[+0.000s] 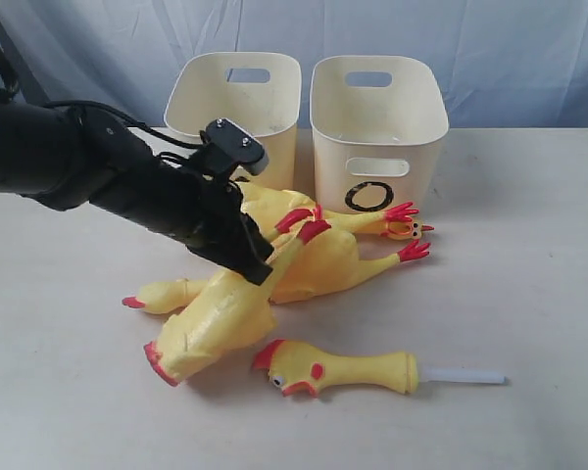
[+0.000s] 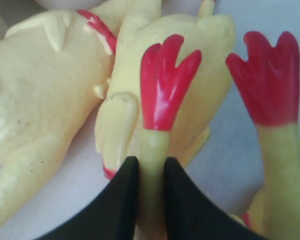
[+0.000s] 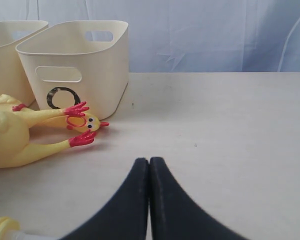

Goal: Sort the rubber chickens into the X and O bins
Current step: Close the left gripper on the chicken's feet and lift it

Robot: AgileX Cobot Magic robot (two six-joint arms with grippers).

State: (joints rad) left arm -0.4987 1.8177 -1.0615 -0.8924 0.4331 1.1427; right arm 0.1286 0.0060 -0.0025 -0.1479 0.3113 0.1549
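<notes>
Left wrist view is showing the left gripper [image 2: 151,172] pinching one chicken leg [image 2: 153,145] just below its red foot [image 2: 165,85]. The rubber chickens [image 1: 318,264] are lying piled on the near side of the O bin [image 1: 377,127]. The right gripper [image 3: 149,167] is holding its fingers pressed together.

Markings noted: one legible. A black O [image 1: 369,195], hand-size ring, sits on the front wall of the right-hand bin [image 1: 416,147], directly under its slot handle [image 1: 376,166]. The front of the left-hand bin [image 1: 233,103] is covered by the arm [image 1: 127,181], so its mark is unreadable.
</notes>
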